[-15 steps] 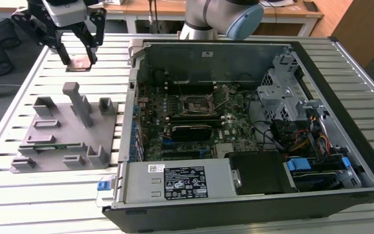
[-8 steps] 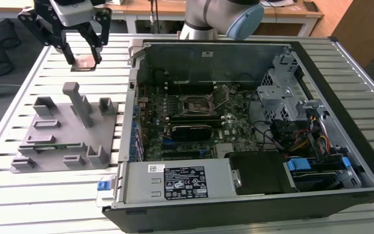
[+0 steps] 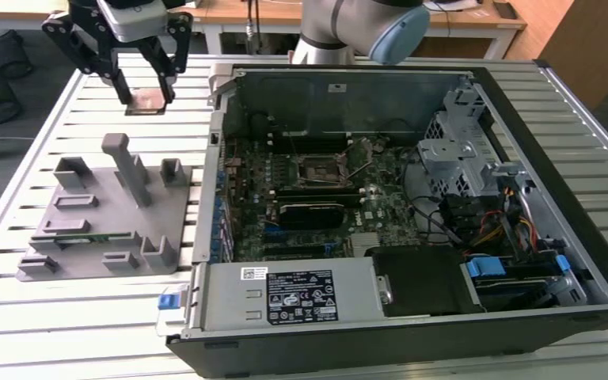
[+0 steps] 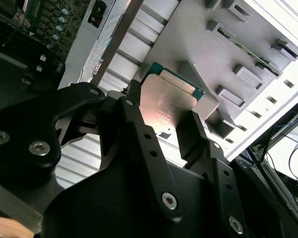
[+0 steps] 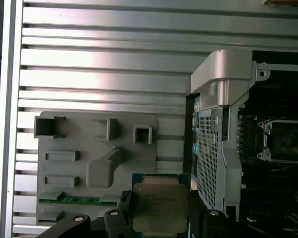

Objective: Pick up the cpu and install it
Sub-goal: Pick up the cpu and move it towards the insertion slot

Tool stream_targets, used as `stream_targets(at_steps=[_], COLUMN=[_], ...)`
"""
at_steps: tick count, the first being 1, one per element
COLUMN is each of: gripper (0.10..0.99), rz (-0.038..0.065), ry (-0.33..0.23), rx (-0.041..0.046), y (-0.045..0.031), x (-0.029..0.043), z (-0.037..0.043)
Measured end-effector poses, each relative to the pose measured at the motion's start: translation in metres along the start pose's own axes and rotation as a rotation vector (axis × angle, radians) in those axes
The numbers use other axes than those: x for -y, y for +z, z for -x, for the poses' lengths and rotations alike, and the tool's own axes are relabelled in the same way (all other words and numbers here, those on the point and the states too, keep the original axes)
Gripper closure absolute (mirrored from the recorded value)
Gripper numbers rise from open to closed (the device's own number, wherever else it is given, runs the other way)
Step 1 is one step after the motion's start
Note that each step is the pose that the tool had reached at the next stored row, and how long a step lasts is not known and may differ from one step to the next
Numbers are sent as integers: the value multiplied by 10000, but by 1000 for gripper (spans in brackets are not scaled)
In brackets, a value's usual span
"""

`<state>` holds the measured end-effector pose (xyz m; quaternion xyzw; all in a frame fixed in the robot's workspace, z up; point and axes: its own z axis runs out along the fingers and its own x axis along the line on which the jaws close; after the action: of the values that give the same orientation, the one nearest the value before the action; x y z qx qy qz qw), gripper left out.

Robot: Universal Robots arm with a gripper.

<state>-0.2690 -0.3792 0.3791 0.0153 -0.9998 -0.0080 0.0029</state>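
Observation:
The cpu is a small flat square chip with a shiny silver top. It hangs in the air above the slatted table at the exterior view's upper left, with my gripper shut on it by two opposite edges. Both wrist views show the cpu clamped between the black fingers. It is held over the far end of the grey fixture, beside the open computer case. The square black socket sits on the motherboard inside the case, well apart from the chip.
The grey fixture with upright posts lies on the table to the exterior view's left of the case. A green memory stick sits in one of its slots. The case wall, drive cage and cables stand around the motherboard.

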Motion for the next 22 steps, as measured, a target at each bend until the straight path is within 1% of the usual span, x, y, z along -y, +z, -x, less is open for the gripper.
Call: stream_targets(at_steps=[22], gripper=[553], rz=[0], ry=[0], rx=[0], y=[-1], x=[-16], z=[309])
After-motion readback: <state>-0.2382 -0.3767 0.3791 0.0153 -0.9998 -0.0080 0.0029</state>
